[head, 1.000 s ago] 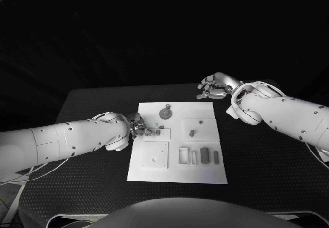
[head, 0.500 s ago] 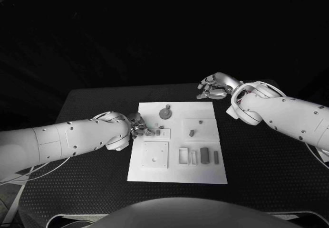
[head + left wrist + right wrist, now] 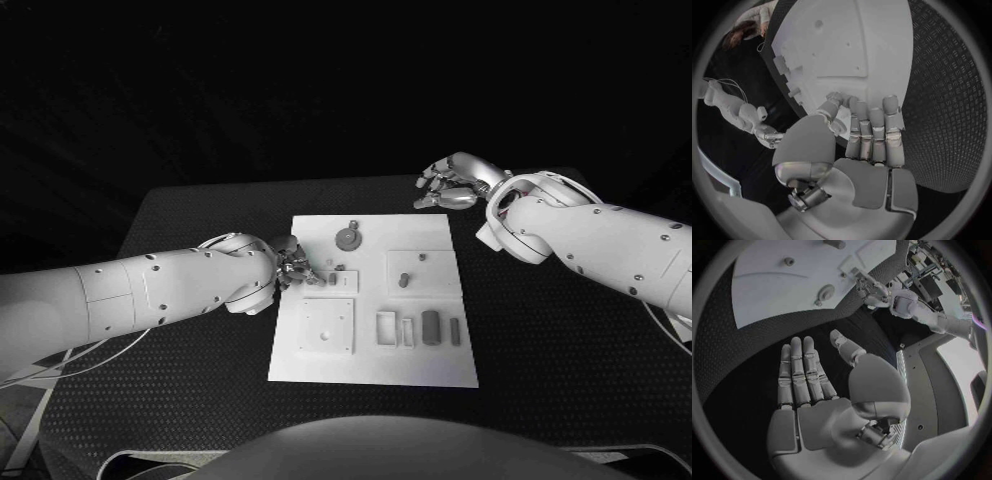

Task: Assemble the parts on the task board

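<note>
The white task board (image 3: 372,362) lies in the middle of the black table. On it are a round grey part (image 3: 349,238) at the far end, a small peg (image 3: 405,279) on a raised square, a small block (image 3: 336,279), and dark bars (image 3: 430,323) near the right side. My left hand (image 3: 293,268) is at the board's left edge, its fingertips (image 3: 856,106) curled and close to the small block, with nothing visible between them and the thumb. My right hand (image 3: 450,186) hovers past the board's far right corner, fingers spread (image 3: 803,371) and empty.
A raised square plate (image 3: 327,325) with holes sits on the board's near left part, beside open slots (image 3: 387,327). Black textured table (image 3: 562,330) surrounds the board on both sides. The table's far edge runs just behind my right hand.
My left hand has barely moved at the board's left edge. The right hand and the parts have not moved.
</note>
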You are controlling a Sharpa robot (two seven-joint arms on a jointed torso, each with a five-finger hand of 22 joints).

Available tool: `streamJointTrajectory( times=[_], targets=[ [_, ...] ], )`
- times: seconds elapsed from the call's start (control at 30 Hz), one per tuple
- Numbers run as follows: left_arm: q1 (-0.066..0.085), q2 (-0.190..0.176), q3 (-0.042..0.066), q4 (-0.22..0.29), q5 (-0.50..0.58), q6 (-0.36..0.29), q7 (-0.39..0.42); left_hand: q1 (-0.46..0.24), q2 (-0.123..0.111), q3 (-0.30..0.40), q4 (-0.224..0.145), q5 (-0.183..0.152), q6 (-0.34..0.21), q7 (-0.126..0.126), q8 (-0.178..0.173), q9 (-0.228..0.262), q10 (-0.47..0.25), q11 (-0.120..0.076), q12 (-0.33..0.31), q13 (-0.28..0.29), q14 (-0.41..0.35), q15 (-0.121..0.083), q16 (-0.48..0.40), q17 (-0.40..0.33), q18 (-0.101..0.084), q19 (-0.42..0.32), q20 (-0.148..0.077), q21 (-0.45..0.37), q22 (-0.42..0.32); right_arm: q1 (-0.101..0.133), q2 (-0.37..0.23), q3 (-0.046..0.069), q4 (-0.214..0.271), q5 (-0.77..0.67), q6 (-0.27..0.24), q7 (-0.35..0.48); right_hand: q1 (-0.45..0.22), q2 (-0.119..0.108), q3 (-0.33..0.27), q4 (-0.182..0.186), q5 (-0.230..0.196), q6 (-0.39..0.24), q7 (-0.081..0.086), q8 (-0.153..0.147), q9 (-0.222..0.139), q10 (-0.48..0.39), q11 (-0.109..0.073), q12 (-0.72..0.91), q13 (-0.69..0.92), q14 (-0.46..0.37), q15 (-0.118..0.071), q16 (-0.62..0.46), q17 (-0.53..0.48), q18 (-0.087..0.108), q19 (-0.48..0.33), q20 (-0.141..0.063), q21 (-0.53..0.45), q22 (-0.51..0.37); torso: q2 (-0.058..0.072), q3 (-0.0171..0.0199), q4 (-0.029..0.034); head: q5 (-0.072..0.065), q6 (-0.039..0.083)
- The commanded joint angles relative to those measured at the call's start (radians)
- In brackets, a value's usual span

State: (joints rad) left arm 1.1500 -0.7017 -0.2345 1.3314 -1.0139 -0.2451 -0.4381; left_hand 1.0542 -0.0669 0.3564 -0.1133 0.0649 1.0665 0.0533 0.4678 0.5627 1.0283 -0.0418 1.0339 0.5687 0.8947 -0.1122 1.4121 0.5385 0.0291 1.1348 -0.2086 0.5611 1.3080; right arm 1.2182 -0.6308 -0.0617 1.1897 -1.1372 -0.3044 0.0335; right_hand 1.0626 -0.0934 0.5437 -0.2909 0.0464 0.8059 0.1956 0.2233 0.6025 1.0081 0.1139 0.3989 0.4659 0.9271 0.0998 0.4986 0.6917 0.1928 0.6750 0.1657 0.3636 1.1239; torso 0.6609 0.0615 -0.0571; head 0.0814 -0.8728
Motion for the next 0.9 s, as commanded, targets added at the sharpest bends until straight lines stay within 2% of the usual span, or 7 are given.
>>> streamJointTrajectory(
  times=[0.03,0.27,0.43,0.67,0.9],
  targets=[
    [-0.002,0.002,-0.002,-0.005,0.0,0.003,0.022,0.013,0.004,0.0,-0.005,0.007,0.0,0.007,-0.008,-0.002,-0.008,0.003,0.002,-0.001,-0.006,0.004,0.004,-0.002,0.022,0.005,0.005,-0.005,0.013,0.0,0.001,0.001,0.001,-0.002,0.008,0.008,0.005,0.001,-0.006,0.0,0.001,0.009,0.0,0.005,-0.001,-0.007,-0.002,0.004,-0.002,0.0,0.007,-0.004,0.001,-0.012,-0.003,0.002,-0.006,0.002,-0.001,0.0015,-0.0005,0.0,0.0],
    [-0.002,-0.002,-0.001,-0.006,0.049,-0.003,0.062,0.016,0.042,0.003,-0.022,0.03,-0.004,0.01,-0.011,-0.005,-0.007,0.005,0.005,-0.003,-0.005,0.005,0.007,-0.003,0.02,0.006,0.005,-0.006,0.015,0.0,0.001,0.001,0.0,-0.002,0.014,0.007,0.004,0.002,-0.006,0.0,0.001,0.009,0.0,0.005,-0.001,-0.007,-0.002,0.005,-0.003,0.001,0.006,-0.004,0.002,-0.012,-0.002,0.003,-0.007,0.002,-0.001,0.0008,-0.0004,-0.001,0.0],
    [-0.002,-0.004,-0.001,-0.009,0.085,0.006,0.075,-0.001,0.077,0.002,-0.017,0.031,-0.006,0.011,-0.012,-0.007,-0.01,0.006,0.005,-0.004,-0.008,0.006,0.008,-0.004,0.02,0.003,0.006,-0.008,0.016,0.0,0.001,0.001,0.001,-0.002,0.014,0.007,0.004,0.003,-0.006,0.0,0.001,0.01,0.0,0.005,-0.001,-0.007,-0.002,0.006,-0.003,0.001,0.006,-0.005,0.002,-0.012,-0.002,0.003,-0.007,0.002,0.0,0.0017,-0.0003,-0.004,0.0],
    [-0.002,-0.009,0.0,-0.003,0.085,-0.008,0.088,0.005,0.095,0.002,-0.041,0.042,-0.012,0.014,-0.014,-0.008,-0.014,0.008,0.007,-0.005,-0.013,0.007,0.009,-0.004,0.019,0.0,0.007,-0.009,0.018,0.0,0.0,0.001,0.0,-0.002,0.015,0.007,0.003,0.003,-0.006,0.0,0.001,0.01,0.0,0.005,-0.001,-0.007,-0.002,0.006,-0.004,0.001,0.006,-0.005,0.003,-0.012,-0.002,0.003,-0.007,0.002,-0.001,0.0007,0.0003,-0.004,0.0],
    [-0.002,-0.011,0.001,-0.003,0.086,-0.012,0.094,0.005,0.117,0.008,-0.079,0.073,-0.014,0.015,-0.014,-0.009,-0.016,0.009,0.01,-0.007,-0.014,0.008,0.011,-0.005,0.018,0.0,0.008,-0.009,0.018,0.0,0.0,0.001,0.0,-0.002,0.017,0.006,0.003,0.003,-0.006,0.0,0.001,0.009,0.0,0.005,-0.001,-0.007,-0.002,0.006,-0.004,0.002,0.006,-0.006,0.003,-0.012,-0.002,0.003,-0.007,0.002,-0.001,0.0004,0.0002,-0.004,0.0]
  ],
)
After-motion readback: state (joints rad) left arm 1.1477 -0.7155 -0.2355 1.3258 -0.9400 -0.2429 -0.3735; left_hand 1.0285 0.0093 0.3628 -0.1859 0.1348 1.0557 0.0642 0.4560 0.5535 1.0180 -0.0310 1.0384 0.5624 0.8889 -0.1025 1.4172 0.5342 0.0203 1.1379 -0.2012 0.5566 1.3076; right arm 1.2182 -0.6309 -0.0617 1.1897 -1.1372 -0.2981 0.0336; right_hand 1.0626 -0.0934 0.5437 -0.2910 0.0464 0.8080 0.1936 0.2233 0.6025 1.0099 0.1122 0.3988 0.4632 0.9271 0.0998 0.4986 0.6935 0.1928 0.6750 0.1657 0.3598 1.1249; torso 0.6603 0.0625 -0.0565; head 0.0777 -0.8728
